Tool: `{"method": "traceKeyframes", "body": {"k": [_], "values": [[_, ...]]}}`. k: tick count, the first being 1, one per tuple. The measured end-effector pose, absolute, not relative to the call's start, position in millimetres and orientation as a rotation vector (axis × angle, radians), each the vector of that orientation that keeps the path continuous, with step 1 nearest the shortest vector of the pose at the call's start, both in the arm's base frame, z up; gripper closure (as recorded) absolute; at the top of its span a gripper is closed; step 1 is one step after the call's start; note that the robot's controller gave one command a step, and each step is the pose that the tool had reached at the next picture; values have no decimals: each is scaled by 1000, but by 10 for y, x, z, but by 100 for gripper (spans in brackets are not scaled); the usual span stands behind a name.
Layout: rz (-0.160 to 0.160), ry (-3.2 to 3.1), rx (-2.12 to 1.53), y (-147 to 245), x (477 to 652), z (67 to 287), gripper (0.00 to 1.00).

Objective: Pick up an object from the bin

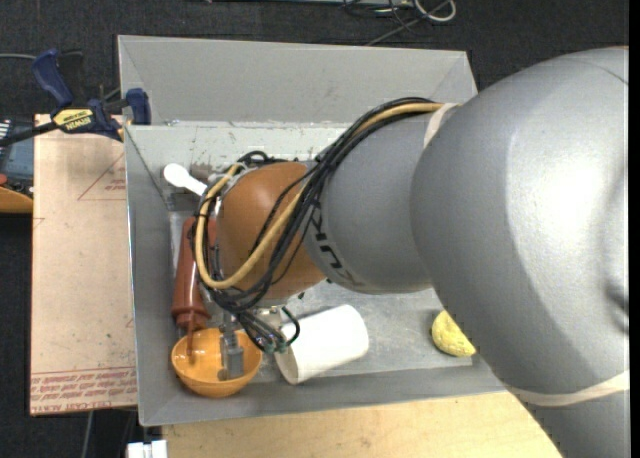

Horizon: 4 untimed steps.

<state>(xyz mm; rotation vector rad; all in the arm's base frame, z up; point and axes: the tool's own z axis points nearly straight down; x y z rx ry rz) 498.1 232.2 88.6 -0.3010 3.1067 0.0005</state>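
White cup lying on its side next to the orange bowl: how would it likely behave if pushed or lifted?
The white cylindrical plastic cup lies on its side, so a push would probably roll it. It looks hollow, so it is likely light for its size. Its smooth, rounded wall might slip in a grasp.

White cup (322, 343) on side; yellow lump (452, 334) right; brown bottle (186, 281) left.

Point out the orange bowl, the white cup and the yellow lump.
orange bowl (212, 382): camera view, its near wall.
white cup (325, 343): camera view, its side.
yellow lump (452, 335): camera view, its middle.
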Motion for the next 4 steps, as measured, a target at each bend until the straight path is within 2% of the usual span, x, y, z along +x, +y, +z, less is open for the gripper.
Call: {"method": "traceKeyframes", "body": {"k": [1, 2, 3, 4], "values": [[6, 3101, -414, 2309, 4843, 1611, 0], [-5, 3007, -805, 2292, 4801, 1000, 0], [5, 2920, -1084, 2308, 4910, 723, 0], [-3, 2903, -1094, 2192, 4925, 718, 100]]}}
